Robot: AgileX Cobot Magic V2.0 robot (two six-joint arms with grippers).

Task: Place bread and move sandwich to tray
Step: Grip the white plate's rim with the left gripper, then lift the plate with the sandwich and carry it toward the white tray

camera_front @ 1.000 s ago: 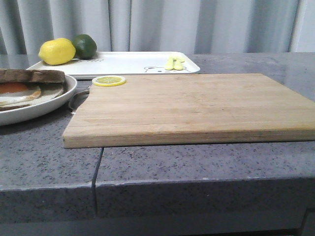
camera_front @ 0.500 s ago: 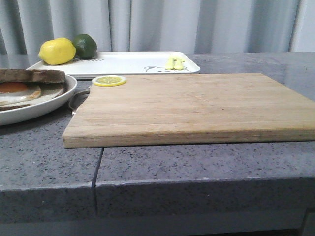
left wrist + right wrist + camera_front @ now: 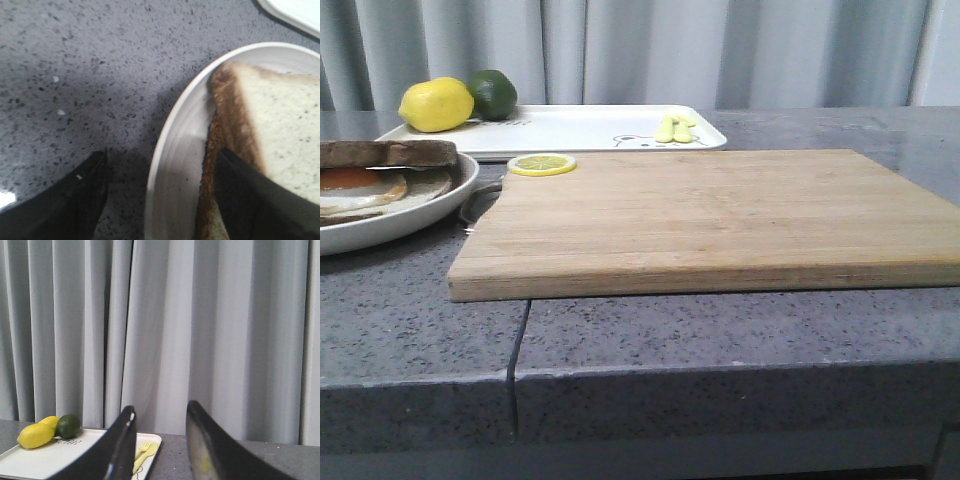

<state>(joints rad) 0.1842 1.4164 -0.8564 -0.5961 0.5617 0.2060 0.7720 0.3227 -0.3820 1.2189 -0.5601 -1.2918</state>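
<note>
The sandwich lies on a round white plate at the front view's left edge, with a fried egg under a brown-crusted top slice. That top slice is the bread, pale and speckled. My left gripper is open and straddles the plate's rim: one finger is outside over the counter, the other finger over the bread's crust. The white tray stands at the back. My right gripper hangs open in the air, holding nothing. Neither gripper shows in the front view.
A large wooden cutting board fills the middle of the counter, with a lemon slice at its far left corner. On the tray sit a lemon, a lime and yellow cutlery. A grey curtain hangs behind.
The plate with the sandwich has shifted slightly to the right in the front view. Everything else stays put.
</note>
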